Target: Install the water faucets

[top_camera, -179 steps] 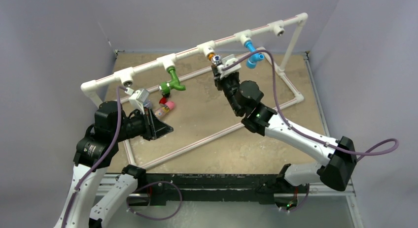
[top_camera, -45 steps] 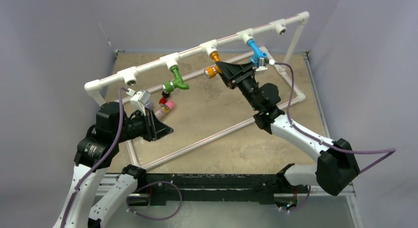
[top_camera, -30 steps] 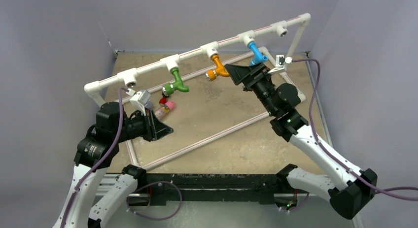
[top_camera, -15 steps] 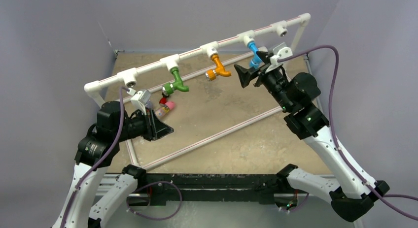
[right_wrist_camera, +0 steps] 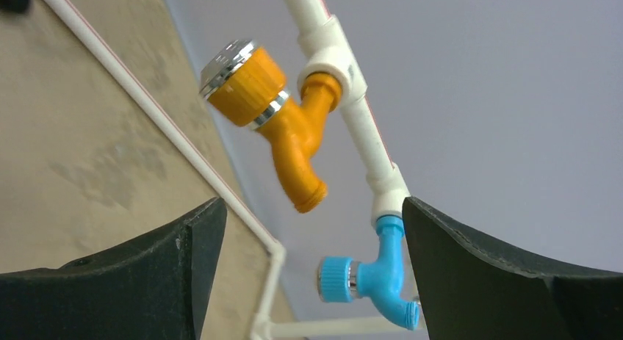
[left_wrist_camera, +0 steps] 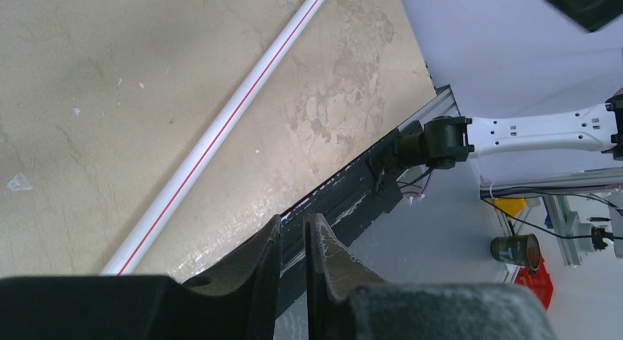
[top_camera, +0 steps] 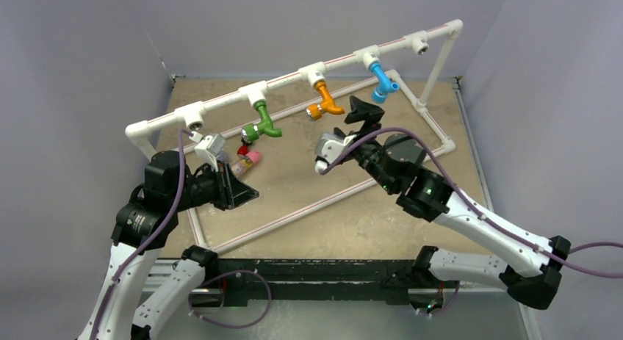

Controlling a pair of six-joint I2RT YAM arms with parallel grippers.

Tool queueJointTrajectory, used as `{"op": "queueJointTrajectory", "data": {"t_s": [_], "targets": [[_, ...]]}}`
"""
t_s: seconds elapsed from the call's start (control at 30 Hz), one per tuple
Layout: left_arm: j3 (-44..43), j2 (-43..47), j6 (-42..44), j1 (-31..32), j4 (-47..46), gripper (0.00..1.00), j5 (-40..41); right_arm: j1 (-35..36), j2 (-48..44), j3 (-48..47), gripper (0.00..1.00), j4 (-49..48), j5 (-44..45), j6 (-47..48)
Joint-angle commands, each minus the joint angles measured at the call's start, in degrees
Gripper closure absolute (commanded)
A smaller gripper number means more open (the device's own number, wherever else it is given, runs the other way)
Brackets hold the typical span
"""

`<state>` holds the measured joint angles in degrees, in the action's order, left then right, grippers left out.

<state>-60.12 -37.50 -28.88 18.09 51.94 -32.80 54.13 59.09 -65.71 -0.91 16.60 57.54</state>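
Right wrist view: blue faucet (right_wrist_camera: 371, 277) partly behind right tool (right_wrist_camera: 312, 281) finger.

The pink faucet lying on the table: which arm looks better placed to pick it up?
Probably the left. The left gripper sits close beside the pink faucet, though its jaws are nearly shut. The right gripper is open but up by the orange faucet, farther off.

The orange faucet (right_wrist_camera: 283, 127) looks like smooth, slightly glossy plastic with a shiny chrome-like cap and ring; the blue faucet (right_wrist_camera: 367, 277) is the same smooth plastic with a ribbed knob; the white pipe (right_wrist_camera: 353, 109) is satin plastic; the table (left_wrist_camera: 110, 83) is matt, mottled and stone-like; the right gripper's fingers (right_wrist_camera: 507, 281) are matt black plastic.
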Motion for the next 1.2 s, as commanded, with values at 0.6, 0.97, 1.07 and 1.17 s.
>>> {"op": "queueJointTrajectory", "data": {"t_s": [0.6, 0.97, 1.07, 1.17], "targets": [[-1.2, 0.5, 1.3, 0.3, 0.0, 0.84, -0.3, 3.2, 16.2, 5.4, 0.31, -40.4, 14.9, 29.8], [-0.6, 0.4, 1.2, 0.3, -0.4, 0.84, -0.5, 3.2, 19.6, 3.0, 1.0, -43.0, 22.2, 12.9], [-0.8, 0.3, 1.2, 0.3, -0.4, 0.84, -0.5, 3.2, 19.5, 1.8, 1.0, -42.6, 24.8, 0.5], [-0.8, 0.3, 1.2, 0.3, -0.4, 0.84, -0.4, 3.1, 17.8, -0.8, 1.0, -35.9, 22.7, -21.0]]}}
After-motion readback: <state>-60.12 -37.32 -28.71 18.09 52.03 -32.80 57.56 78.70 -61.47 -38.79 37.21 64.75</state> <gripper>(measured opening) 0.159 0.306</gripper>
